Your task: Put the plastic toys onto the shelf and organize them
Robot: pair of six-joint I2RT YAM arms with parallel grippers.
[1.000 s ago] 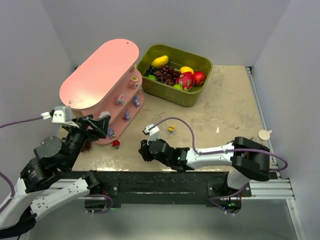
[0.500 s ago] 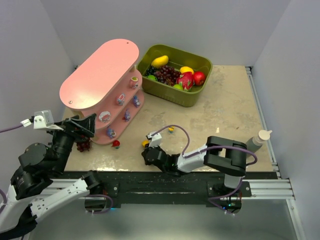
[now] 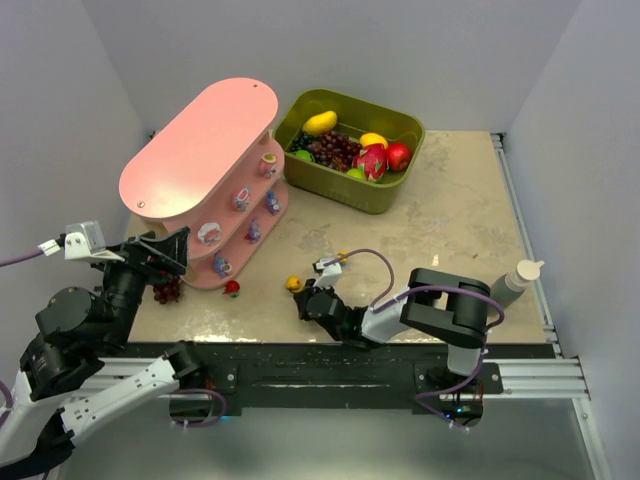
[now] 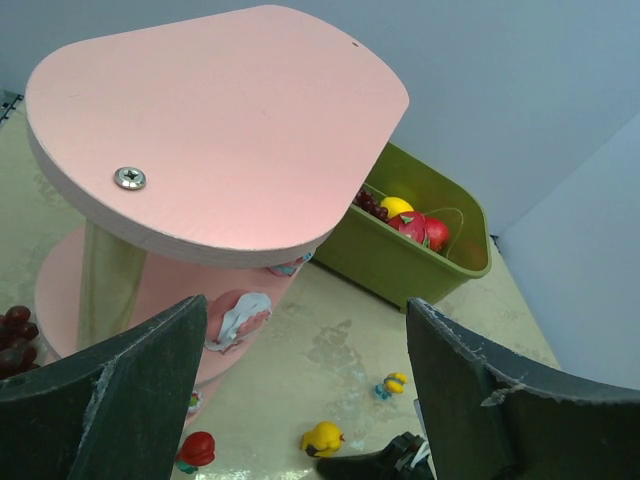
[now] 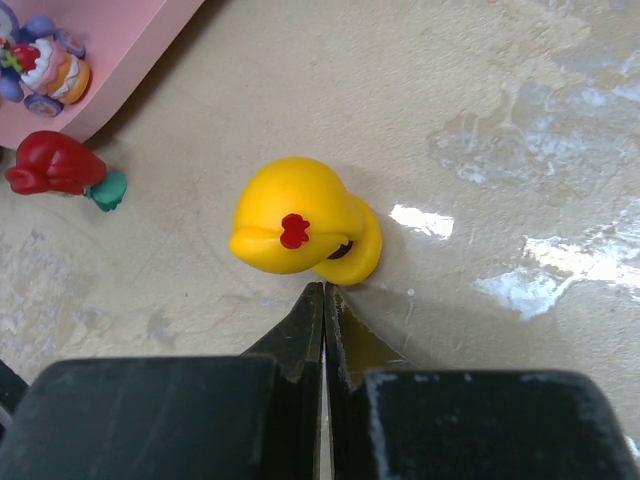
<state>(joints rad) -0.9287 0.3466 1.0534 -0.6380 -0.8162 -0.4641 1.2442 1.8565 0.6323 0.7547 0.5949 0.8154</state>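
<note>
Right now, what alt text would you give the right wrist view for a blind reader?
The right gripper, jaws shut and empty, points at a yellow toy lying on the table just ahead of it. A red toy lies left, beside the pink shelf.

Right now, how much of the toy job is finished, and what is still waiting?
Done: several toys stand on the shelf's lower tiers. In hand: nothing; the right jaws are shut empty at the yellow toy's edge, and the left jaws hang open by the shelf. Left: the yellow toy, the red toy and a small yellow-blue toy lie on the table.
</note>
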